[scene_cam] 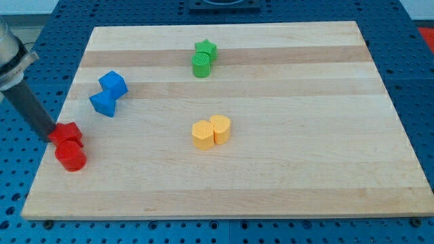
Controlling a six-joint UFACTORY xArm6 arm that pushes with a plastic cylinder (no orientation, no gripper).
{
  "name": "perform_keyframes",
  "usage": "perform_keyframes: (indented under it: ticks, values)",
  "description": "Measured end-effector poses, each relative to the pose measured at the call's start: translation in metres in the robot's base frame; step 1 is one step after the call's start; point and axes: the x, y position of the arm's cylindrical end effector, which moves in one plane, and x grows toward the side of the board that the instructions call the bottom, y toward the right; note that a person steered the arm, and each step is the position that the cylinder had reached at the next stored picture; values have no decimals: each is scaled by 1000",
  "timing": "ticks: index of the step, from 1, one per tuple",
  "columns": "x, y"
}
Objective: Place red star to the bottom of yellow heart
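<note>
The red star [68, 132] lies near the board's left edge, touching a red cylinder [70, 156] just below it. The yellow heart [220, 129] sits near the board's middle, touching a yellow hexagon [202, 135] on its left. My tip [51, 137] is at the left side of the red star, touching it or nearly so; the dark rod slants up to the view's top left. The star is far to the left of the heart.
Two blue blocks [112, 84] [104, 104] touch each other at the upper left. A green star [205, 49] and a green cylinder [201, 66] touch at the top middle. The wooden board [305, 169] lies on a blue perforated table.
</note>
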Motion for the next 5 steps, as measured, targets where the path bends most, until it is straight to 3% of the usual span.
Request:
perform_keyframes:
  ticks: [2,5]
  values:
    - [19,72]
    - [17,90]
